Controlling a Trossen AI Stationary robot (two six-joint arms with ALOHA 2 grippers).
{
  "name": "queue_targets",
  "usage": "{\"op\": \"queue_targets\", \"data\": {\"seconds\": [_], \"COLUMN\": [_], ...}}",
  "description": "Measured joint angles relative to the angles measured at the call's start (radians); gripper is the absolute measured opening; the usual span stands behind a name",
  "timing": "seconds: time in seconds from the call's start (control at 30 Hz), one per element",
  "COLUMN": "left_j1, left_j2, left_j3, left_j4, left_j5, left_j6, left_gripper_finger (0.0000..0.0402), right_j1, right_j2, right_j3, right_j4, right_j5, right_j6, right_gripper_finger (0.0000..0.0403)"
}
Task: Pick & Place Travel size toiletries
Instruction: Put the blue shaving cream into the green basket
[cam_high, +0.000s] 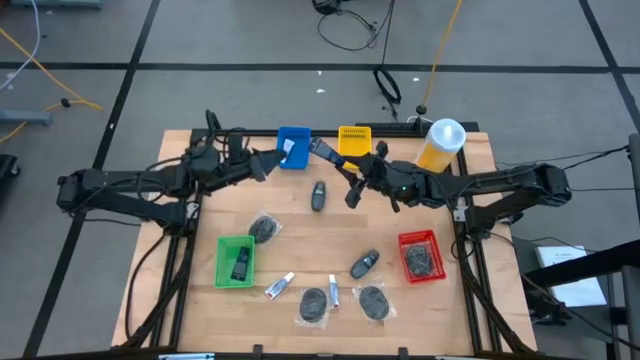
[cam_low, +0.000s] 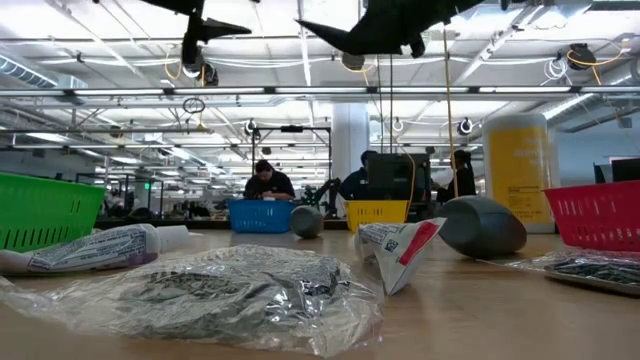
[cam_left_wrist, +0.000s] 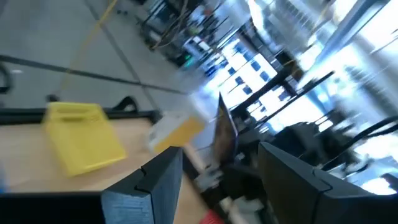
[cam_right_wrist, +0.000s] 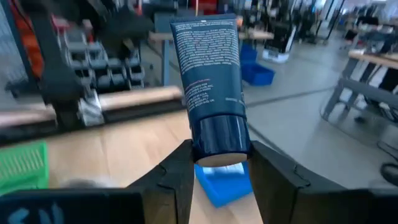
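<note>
Holding a dark blue tube (cam_right_wrist: 208, 81) with white print, roughly level, clenched at the cap end between the two fingers of the right end effector (cam_right_wrist: 221, 149). Hanging in the air just beside the blue bin (cam_right_wrist: 221, 180), not yet inside it; in the right wrist view a part of that bin shows under the cap. Judged as a handover step: bring the free end of the tube between the fingers of the left end effector, which takes it next. Wait until the left fingers have closed on the tube before releasing; a release too early would probably let the tube fall. Open the fingers slowly and draw straight back, so that the smooth cap does not follow one pad. Mind also the left end effector (cam_high: 262, 165), waiting on the other side of the blue bin with released fingers and nothing between them; approach from the right side only. Lying well apart from the blue bin, near the opposite edge of the bench (cam_high: 300, 225), two small white tubes (cam_high: 279, 286), probably for later picks.
</note>
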Motion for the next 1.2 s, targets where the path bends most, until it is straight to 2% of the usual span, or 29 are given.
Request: {"op": "queue_targets", "data": {"seconds": [0.33,0.57,0.8,0.93,1.2], "left_j1": [0.003,0.021,0.039,0.045,0.045], "left_j2": [0.179,0.228,0.24,0.24,0.239], "left_j3": [-0.001,-0.001,-0.001,-0.001,-0.001], "left_j4": [0.248,0.265,0.265,0.288,0.306], "left_j5": [0.058,0.065,0.129,0.129,0.134], "left_j6": [-0.029,-0.098,-0.101,-0.086,-0.041], "left_gripper_finger": [0.0207,0.0207,0.0201,0.0163,0.0044], "right_j1": [0.016,0.035,0.034,0.034,0.034], "right_j2": [0.084,0.09,0.091,0.091,0.091], "right_j3": [0.0,0.0,0.0,0.0,0.0], "right_j4": [0.093,0.093,0.084,0.053,0.053], "right_j5": [0.003,0.003,0.003,0.003,0.003], "right_j6": [-0.004,0.002,0.0,0.0,0.0], "right_gripper_finger": [0.0121,0.0121,0.0121,0.0121,0.0121]}}
